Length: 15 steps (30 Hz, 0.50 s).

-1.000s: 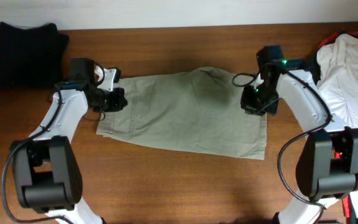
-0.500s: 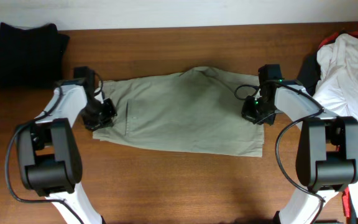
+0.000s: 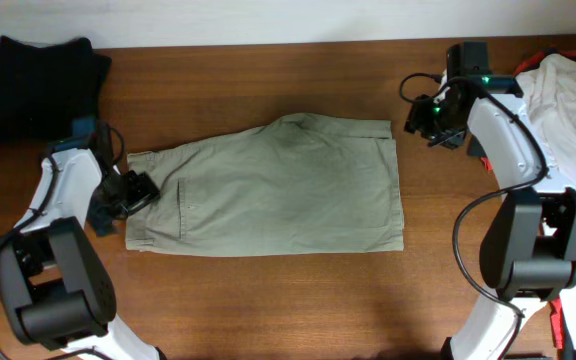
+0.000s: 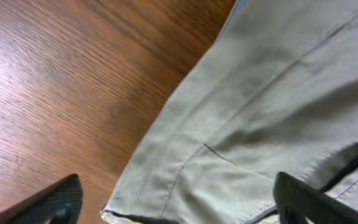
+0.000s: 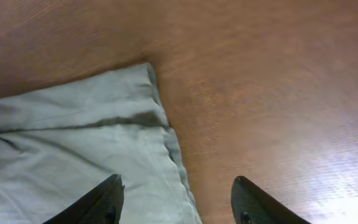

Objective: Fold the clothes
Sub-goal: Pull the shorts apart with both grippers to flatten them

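Observation:
The khaki-olive shorts (image 3: 278, 190) lie spread flat in the middle of the wooden table. My left gripper (image 3: 131, 192) is open at their left edge. In the left wrist view its fingers (image 4: 55, 202) stand wide apart, with the shorts' hem corner (image 4: 185, 186) lying loose below them. My right gripper (image 3: 420, 118) is open just off the shorts' far right corner. The right wrist view shows that corner (image 5: 104, 124) under the gap of the right gripper (image 5: 176, 202), not held.
A folded black garment (image 3: 38, 85) lies at the far left corner. A white shirt (image 3: 568, 120) is heaped at the right edge with a red piece (image 3: 533, 62) behind it. Bare wood (image 3: 268, 300) runs along the table's front.
Both grippers were shut on the shorts' ends and have opened and let go. The shorts have shifted slightly to the left and lie flatter. The right gripper has drawn back toward the far right.

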### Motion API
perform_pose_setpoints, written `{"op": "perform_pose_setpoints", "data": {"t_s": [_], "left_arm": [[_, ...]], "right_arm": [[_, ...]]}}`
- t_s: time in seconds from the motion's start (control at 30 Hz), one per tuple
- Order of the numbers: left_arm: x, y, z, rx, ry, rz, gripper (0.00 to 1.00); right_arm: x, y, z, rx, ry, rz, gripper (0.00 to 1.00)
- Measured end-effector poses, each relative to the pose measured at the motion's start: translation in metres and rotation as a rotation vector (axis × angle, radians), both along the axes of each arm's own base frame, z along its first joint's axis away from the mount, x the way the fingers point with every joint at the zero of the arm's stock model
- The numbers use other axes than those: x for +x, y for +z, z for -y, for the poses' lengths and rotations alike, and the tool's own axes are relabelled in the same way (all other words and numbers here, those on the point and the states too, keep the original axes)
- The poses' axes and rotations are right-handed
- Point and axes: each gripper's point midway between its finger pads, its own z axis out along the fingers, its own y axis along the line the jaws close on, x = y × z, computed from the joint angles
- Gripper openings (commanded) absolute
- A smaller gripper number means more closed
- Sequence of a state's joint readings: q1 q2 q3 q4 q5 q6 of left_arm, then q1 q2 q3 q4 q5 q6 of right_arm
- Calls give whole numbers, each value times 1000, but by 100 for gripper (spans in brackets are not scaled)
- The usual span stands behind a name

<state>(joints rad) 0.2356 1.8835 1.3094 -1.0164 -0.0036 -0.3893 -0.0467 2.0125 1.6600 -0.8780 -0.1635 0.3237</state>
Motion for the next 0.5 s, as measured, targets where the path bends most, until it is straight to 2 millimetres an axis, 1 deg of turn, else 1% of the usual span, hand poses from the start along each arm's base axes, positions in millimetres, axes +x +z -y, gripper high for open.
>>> {"op": "perform_pose_setpoints", "data": {"t_s": [0.03,0.07,0.13,0.17,0.2,0.23,0.27,0.3,0.33,0.43,0.5], "left_arm": [[2,0,-1,5,0,9,99],[3,0,-2,8,0,12,99],[3,0,-2,11,0,12,99],[4,0,-2,13,0,15,99],[4,0,-2,13,0,16,99],[4,0,-3,13,0,16,99],[4,0,-2,13,0,16,99],[4,0,-2,13,0,16,99],[4,0,-2,13,0,16,99],[4,0,-3,13,0,16,99],[4,0,-3,13,0,18,99]], "right_arm": [[2,-8,-4,15,18,-7,48],[6,-26,-9,38,36,-26,47],[6,-54,-18,76,53,-72,41],[5,-68,-23,87,64,-96,37],[3,-82,-31,95,82,-120,31],[4,-86,-37,96,100,-121,25],[7,-87,-43,94,114,-109,9],[8,-87,-45,94,118,-103,6],[8,-87,-44,89,113,-105,4],[1,-84,-36,44,82,-153,4],[8,-65,-32,20,76,-147,4]]}}
